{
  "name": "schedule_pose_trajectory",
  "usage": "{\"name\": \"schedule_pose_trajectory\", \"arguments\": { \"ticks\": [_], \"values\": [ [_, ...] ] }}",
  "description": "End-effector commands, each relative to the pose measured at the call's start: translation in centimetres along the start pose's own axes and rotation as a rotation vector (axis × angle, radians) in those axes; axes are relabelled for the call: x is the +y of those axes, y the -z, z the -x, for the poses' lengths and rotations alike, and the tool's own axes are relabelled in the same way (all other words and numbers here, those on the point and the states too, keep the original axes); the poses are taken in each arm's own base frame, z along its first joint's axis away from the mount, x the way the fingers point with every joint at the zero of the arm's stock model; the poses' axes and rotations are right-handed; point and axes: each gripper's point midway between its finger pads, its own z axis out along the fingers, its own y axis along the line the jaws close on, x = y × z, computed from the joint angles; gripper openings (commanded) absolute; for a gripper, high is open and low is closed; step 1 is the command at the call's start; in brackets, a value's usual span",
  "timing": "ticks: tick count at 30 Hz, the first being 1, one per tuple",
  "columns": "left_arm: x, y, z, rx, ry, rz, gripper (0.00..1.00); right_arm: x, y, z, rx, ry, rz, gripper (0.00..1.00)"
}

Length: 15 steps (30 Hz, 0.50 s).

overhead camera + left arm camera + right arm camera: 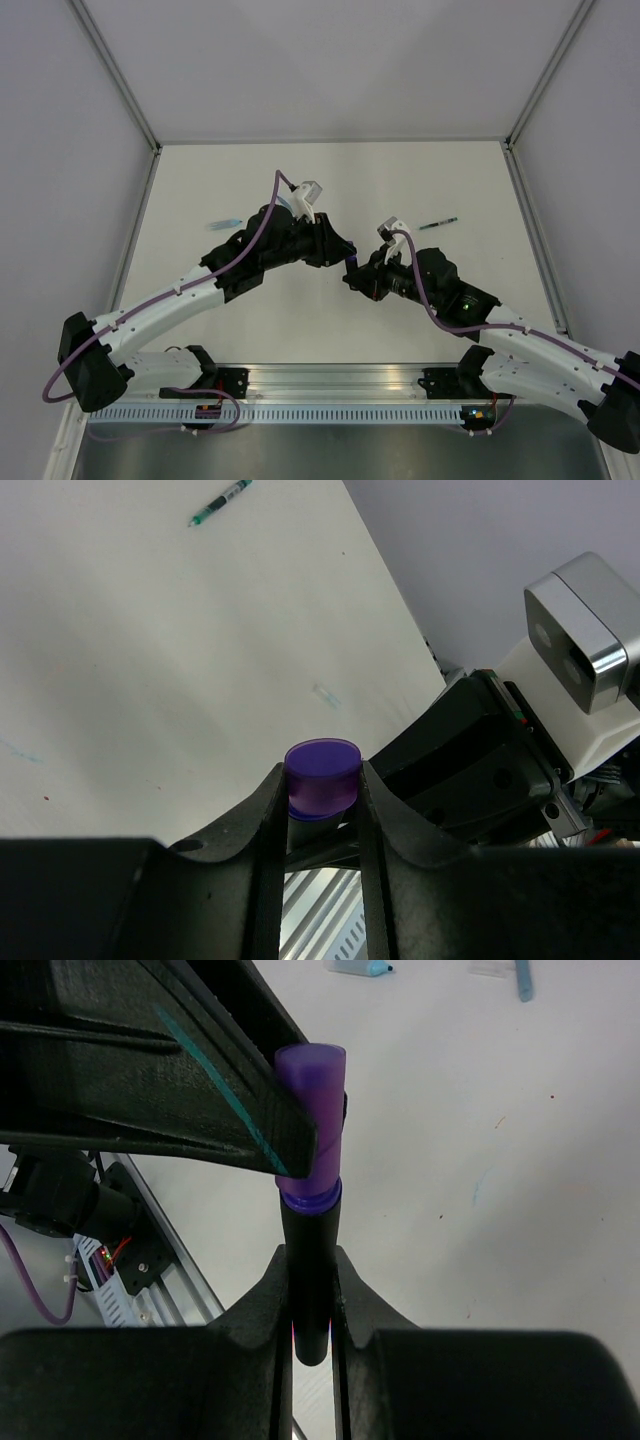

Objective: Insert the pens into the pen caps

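I am watching my two grippers facing each other above the middle of the table [330,180], the left gripper [344,255] standing just left of the right gripper [356,280]. The cap [322,775] is sitting between the left fingers, on the end of the stubby marker [312,1260] that the right fingers are clamping. The thin pen [438,224] is lying behind and to the right, another marker [225,223] well apart on the left.

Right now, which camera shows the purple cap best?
Right wrist: the purple cap shows full length, sitting on the end of the black marker. Left wrist shows only its round end between the left hand's fingers. The top view gives only a purple speck.
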Motion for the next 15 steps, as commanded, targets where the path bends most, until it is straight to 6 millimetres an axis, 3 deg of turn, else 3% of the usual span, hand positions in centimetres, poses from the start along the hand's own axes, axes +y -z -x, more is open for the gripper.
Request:
{"name": "schedule_pose_trajectory", "arguments": {
  "ticks": [1,6,9,13,15],
  "values": [
    [-0.3,-0.1,-1.7,0.065,-0.018,-0.039,0.15,1.0,0.1,4.4,-0.133,0.017,0.011,0.00],
    [0.2,0.2,-2.8,0.108,-0.008,-0.027,0.21,0.7,0.0,4.5,-0.138,0.029,-0.005,0.00],
    [-0.1,0.4,-3.1,0.126,-0.009,-0.045,0.35,0.9,-0.1,4.5,-0.139,0.035,0.005,0.00],
    [-0.6,0.9,-2.9,0.117,-0.013,-0.060,0.76,0.9,0.0,4.4,-0.135,0.049,0.014,0.00],
    [-0.9,1.3,-2.5,0.101,-0.018,-0.069,0.83,1.0,0.1,4.3,-0.136,0.053,0.019,0.00]
  ]
}}
